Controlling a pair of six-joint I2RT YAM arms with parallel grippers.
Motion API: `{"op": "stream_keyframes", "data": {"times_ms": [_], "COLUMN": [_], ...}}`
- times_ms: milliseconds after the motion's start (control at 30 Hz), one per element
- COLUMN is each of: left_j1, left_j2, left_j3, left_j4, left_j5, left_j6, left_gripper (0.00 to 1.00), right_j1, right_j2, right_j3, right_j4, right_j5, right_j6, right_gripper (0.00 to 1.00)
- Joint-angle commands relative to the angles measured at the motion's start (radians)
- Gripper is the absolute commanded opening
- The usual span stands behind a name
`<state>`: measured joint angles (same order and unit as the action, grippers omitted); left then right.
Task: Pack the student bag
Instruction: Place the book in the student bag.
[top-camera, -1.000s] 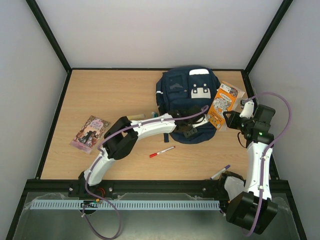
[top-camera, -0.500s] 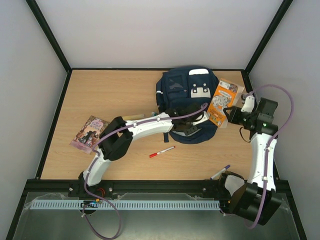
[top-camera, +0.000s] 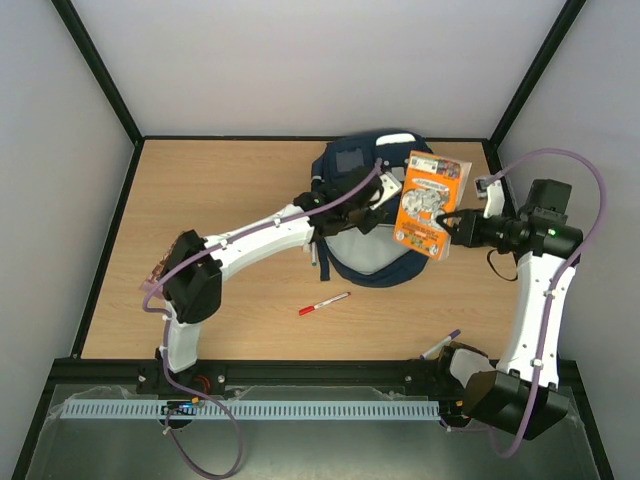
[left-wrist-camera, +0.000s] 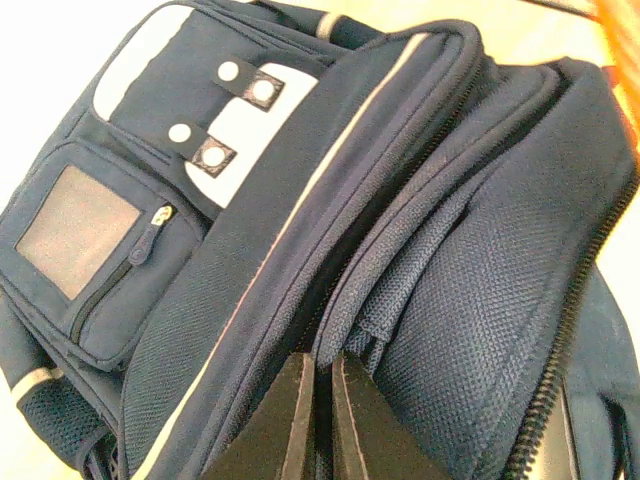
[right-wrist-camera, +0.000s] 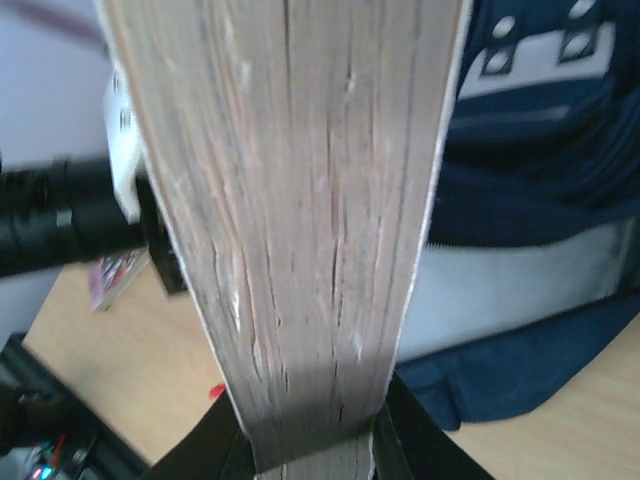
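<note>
**Bag mouth now open, book on its way in**

- Far left of the bench (top-camera: 200, 180): small purple-cover book (top-camera: 158, 275), mostly hidden under the left arm's elbow. Not packed.
- Red pen (top-camera: 323, 303): loose on the bench in front of the bag, same spot as a second ago. Not packed.
- Left hand (left-wrist-camera: 322, 358): a second ago it was half open over the bag's near edge. Now the fingers are together, pinching a fold of navy fabric next to the zip; the wrist view shows this clearly. It has hauled the front panel up and toward the far side.
- Student bag (top-camera: 345, 160): far side of the bench, right of centre. With the front panel peeled back, the pale lining (top-camera: 365, 250) is exposed. The main compartment is open, and that is the big change.
- Orange book (top-camera: 428, 205): a second ago it was leaning at the bag's right side. Now it's off the bench, hanging over the bag's right edge with the cover facing the front of the bench.
- Right hand (top-camera: 450, 230): clamped on the book's right edge, page block between the fingers in its wrist view. Grip same as before.

My read: the opening step is done. Next, lower the book into the gap while the left hand holds the flap. Risk: that thin pinch slips and the flap drops onto the book. Pen and purple book are left to pack.
</note>
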<state>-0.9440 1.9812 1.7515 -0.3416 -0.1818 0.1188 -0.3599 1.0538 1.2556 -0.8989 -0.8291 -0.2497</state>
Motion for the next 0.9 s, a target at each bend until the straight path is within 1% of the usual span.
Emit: {"op": "stream_keyframes", "data": {"times_ms": [0,67,233,400,500,700,867], "left_j1": [0.063,0.071,0.077,0.096,0.104,0.117,0.116], "left_j2": [-0.069,-0.072,-0.056,-0.045,-0.047,-0.063,-0.077], "left_j3": [-0.023,-0.029,-0.02,-0.02,-0.019,-0.032,-0.034], "left_j4": [0.113,0.136,0.167,0.202,0.214,0.219,0.222], "left_j5": [0.057,0.093,0.115,0.15,0.156,0.178,0.183], "left_j6": [-0.095,-0.115,-0.139,-0.173,-0.193,-0.214,-0.237], "left_gripper": [0.02,0.02,0.02,0.02,0.02,0.02,0.02], "right_j1": [-0.002,-0.001,-0.002,-0.002,-0.001,-0.001,0.01], "right_j2": [-0.008,-0.018,-0.067,-0.083,-0.066,-0.063,-0.067], "right_j3": [0.021,0.008,0.013,0.029,0.043,0.067,-0.011], "right_j4": [-0.251,-0.283,-0.302,-0.336,-0.385,-0.387,-0.388], "right_j5": [-0.149,-0.157,-0.154,-0.137,-0.109,0.037,0.035], "right_j6": [-0.177,-0.211,-0.235,-0.272,-0.356,-0.546,-0.669], "right_gripper": [0.01,0.01,0.01,0.01,0.01,0.01,0.01]}}
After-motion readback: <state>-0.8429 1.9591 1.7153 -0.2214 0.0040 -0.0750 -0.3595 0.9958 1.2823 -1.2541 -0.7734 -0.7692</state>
